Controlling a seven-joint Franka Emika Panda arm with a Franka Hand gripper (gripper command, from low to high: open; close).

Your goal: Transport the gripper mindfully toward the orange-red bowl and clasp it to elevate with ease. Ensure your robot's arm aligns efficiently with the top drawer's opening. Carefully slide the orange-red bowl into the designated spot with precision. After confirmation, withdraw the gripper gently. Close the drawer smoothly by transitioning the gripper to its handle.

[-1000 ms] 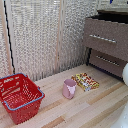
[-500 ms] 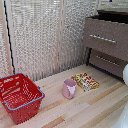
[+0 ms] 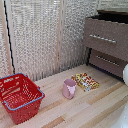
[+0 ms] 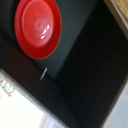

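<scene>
Broadly, the light wooden tabletop point(image 3: 95, 107) filled the lower part of the exterior view, backed by pale slatted blinds point(image 3: 45, 35). Cabinet, dark brown, at the exterior view's right: the top drawer point(image 3: 106, 37) stood pulled out, its slim silver handle point(image 3: 102, 38) running across the front; a lower drawer point(image 3: 107, 62) with a like bar sat beneath it. Red plastic basket point(image 3: 19, 96), blue-rimmed, rested on the tabletop at the exterior view's left, well apart from the cabinet. Flat printed box point(image 3: 85, 81), multicoloured, lay near the middle of the tabletop. Pink cup point(image 3: 69, 88), upright, stood just beside the box, toward the basket. A white rounded part of the arm point(image 3: 125, 74) showed at the exterior view's right edge.

Orange-red bowl point(image 4: 38, 26), seen only in the wrist view: round, shallow, glossy, lying upright on the dark floor of a dark-walled compartment, apparently the drawer's interior point(image 4: 85, 70), close to one wall.

Tool: not visible in either view; whether its fingers were apart or together could not be told.
</scene>
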